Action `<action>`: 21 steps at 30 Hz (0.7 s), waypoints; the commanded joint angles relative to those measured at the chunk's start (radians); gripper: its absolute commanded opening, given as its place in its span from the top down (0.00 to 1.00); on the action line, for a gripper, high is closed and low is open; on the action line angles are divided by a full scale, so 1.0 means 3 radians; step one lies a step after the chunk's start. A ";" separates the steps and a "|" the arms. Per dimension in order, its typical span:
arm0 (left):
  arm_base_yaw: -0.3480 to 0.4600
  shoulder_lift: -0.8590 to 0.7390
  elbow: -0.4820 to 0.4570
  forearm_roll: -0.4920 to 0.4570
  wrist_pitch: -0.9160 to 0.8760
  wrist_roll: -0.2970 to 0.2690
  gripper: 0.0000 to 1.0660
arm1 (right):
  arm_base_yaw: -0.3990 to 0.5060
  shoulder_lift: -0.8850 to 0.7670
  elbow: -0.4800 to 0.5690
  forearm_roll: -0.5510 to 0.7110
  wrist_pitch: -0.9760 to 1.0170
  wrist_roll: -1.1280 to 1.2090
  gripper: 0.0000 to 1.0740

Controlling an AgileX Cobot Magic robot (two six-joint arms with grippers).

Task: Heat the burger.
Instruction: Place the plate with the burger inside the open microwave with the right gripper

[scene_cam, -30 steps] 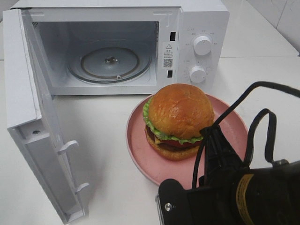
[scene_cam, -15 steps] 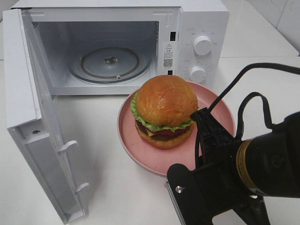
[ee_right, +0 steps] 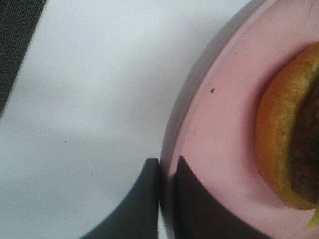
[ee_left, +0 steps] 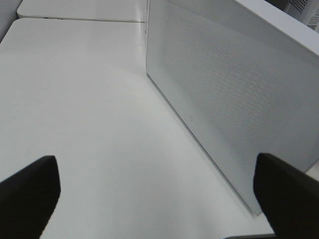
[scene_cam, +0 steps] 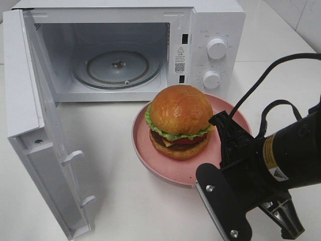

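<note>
Right gripper (ee_right: 167, 167) clamps plate (ee_right: 224, 114) rim; overhead, burger (scene_cam: 180, 120) at its 11 o'clock. Only wrist view shows the pinch. Left gripper (ee_left: 159, 199) gapes.

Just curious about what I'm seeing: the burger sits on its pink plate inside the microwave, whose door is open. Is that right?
Not quite. The burger is on its pink plate but outside, in front of the microwave, whose door is open; the exterior high view shows it.
</note>
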 commanded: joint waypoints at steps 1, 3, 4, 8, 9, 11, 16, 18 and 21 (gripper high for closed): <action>-0.0017 -0.0057 0.0010 -0.0020 -0.0043 0.0000 0.08 | -0.0173 -0.0037 -0.0023 0.0250 -0.0260 -0.0503 1.00; -0.0017 -0.0057 0.0010 -0.0020 -0.0043 0.0000 0.08 | -0.0207 -0.0037 -0.0037 0.0340 -0.0283 -0.0607 1.00; -0.0017 -0.0057 0.0010 -0.0020 -0.0043 0.0000 0.08 | -0.0257 -0.0037 -0.0073 0.0520 -0.0323 -0.0843 1.00; -0.0017 -0.0057 0.0010 -0.0020 -0.0043 0.0000 0.08 | -0.0323 -0.0037 -0.0130 0.0760 -0.0377 -0.1220 1.00; -0.0017 -0.0057 0.0010 -0.0020 -0.0043 0.0000 0.08 | -0.0357 -0.0037 -0.0157 0.0913 -0.0383 -0.1460 1.00; -0.0017 -0.0057 0.0010 -0.0020 -0.0043 0.0000 0.08 | -0.0387 -0.0030 -0.0167 0.1013 -0.0393 -0.1587 1.00; -0.0017 -0.0057 0.0010 -0.0020 -0.0043 0.0000 0.08 | -0.0467 -0.0027 -0.0170 0.1230 -0.0513 -0.1910 1.00; -0.0017 -0.0057 0.0010 -0.0020 -0.0043 0.0000 0.08 | -0.0467 -0.0027 -0.0170 0.1090 -0.0560 -0.1900 1.00; -0.0017 -0.0057 0.0010 -0.0020 -0.0043 0.0000 0.08 | -0.0463 -0.0027 -0.0177 0.1043 -0.0640 -0.1870 1.00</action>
